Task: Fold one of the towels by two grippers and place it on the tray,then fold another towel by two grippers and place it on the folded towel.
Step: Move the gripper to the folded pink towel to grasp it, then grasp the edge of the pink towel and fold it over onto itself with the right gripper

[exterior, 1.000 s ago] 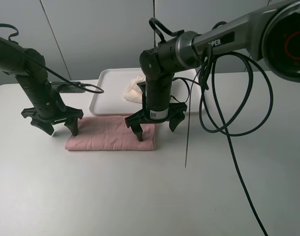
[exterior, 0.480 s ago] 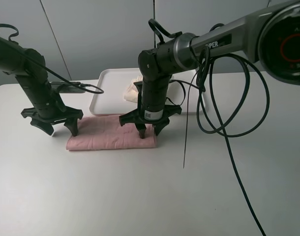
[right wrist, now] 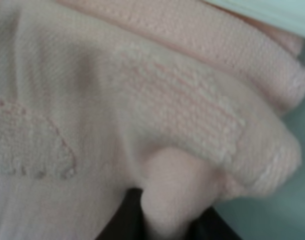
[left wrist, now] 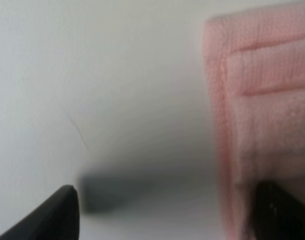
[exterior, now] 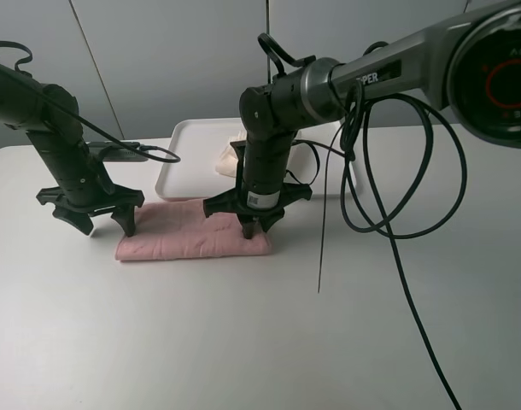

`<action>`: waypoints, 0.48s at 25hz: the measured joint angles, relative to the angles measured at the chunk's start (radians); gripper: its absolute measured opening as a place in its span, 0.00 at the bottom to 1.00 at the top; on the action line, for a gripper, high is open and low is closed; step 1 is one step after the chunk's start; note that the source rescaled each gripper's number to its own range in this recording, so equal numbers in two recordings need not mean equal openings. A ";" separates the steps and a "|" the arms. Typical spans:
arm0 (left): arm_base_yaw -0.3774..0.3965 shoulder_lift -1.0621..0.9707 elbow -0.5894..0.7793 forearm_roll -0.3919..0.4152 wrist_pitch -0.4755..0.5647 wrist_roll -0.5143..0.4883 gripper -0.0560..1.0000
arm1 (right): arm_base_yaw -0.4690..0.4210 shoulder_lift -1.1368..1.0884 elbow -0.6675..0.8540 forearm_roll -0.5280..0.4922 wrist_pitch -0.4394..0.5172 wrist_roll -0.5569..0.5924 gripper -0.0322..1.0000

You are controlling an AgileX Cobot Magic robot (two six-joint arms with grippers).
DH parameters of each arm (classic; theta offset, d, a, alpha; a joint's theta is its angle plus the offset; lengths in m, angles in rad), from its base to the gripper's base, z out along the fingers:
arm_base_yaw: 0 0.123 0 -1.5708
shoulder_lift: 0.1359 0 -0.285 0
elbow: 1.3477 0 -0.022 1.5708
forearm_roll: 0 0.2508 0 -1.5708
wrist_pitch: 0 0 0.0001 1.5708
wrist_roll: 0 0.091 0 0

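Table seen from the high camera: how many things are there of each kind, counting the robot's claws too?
Towels: 2 (pale pink towel, cream towel)
Tray: 1 (white tray)
Grippers: 2 (left gripper, right gripper)
Total: 5

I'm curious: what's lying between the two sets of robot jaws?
The pale pink towel lies along the table between them, shown in the exterior high view.
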 joint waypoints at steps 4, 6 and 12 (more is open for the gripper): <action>0.000 0.000 0.000 0.000 0.000 0.000 0.91 | 0.003 0.000 0.000 0.000 -0.003 0.000 0.06; 0.000 0.000 0.000 0.000 0.000 0.000 0.91 | 0.003 0.000 0.000 0.000 -0.003 0.000 0.06; 0.000 0.000 0.000 0.000 0.002 0.000 0.91 | 0.003 0.000 0.000 0.000 -0.003 0.000 0.06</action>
